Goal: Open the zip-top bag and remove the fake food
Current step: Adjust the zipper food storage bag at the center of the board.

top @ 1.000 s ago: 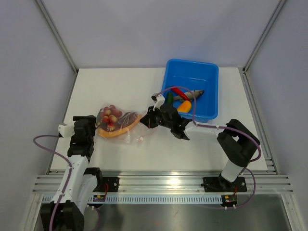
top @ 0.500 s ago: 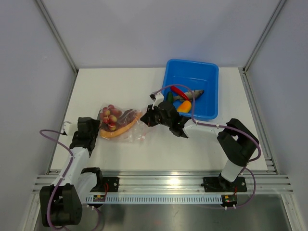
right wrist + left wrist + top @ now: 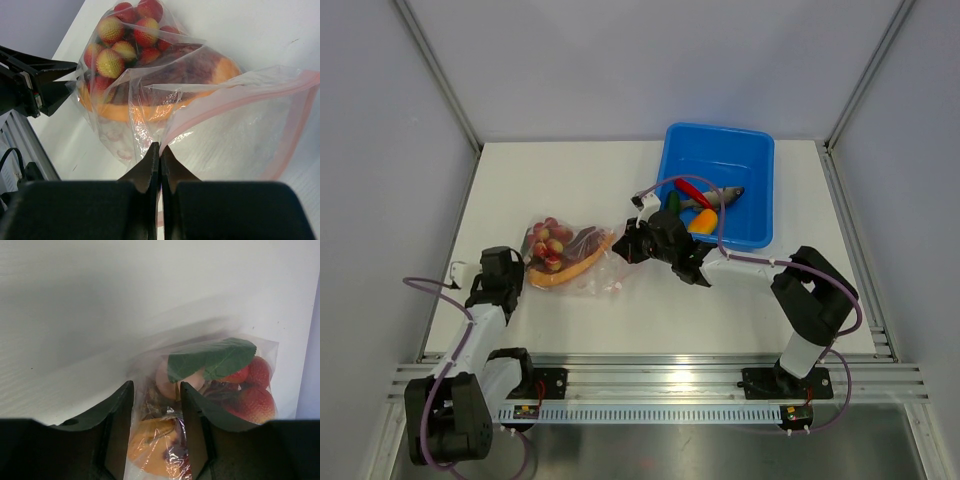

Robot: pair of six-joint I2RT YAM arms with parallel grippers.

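Observation:
The clear zip-top bag (image 3: 582, 268) lies left of centre on the white table. It holds a red grape bunch (image 3: 548, 240) and an orange piece (image 3: 570, 272). My right gripper (image 3: 625, 243) is shut on the bag's film beside the pink zipper strip (image 3: 240, 97); the mouth gapes in the right wrist view, where the gripper (image 3: 160, 146) pinches it. My left gripper (image 3: 512, 270) is at the bag's opposite end. In the left wrist view it (image 3: 155, 390) is closing onto the bag (image 3: 150, 430) with the orange piece (image 3: 150, 445) between its fingers. A green leaf (image 3: 210, 357) and red grapes (image 3: 255, 395) lie beyond.
A blue tub (image 3: 720, 150) stands at the back right, behind my right arm. It holds a red pepper (image 3: 692, 192), a grey fish (image 3: 722, 195), a green cucumber (image 3: 674, 203) and an orange-yellow piece (image 3: 704, 221). Grey walls close in the table.
My left arm has dropped lower and drawn back toward the near left, still at the bag's end. The right gripper has barely moved and still holds the bag's edge.

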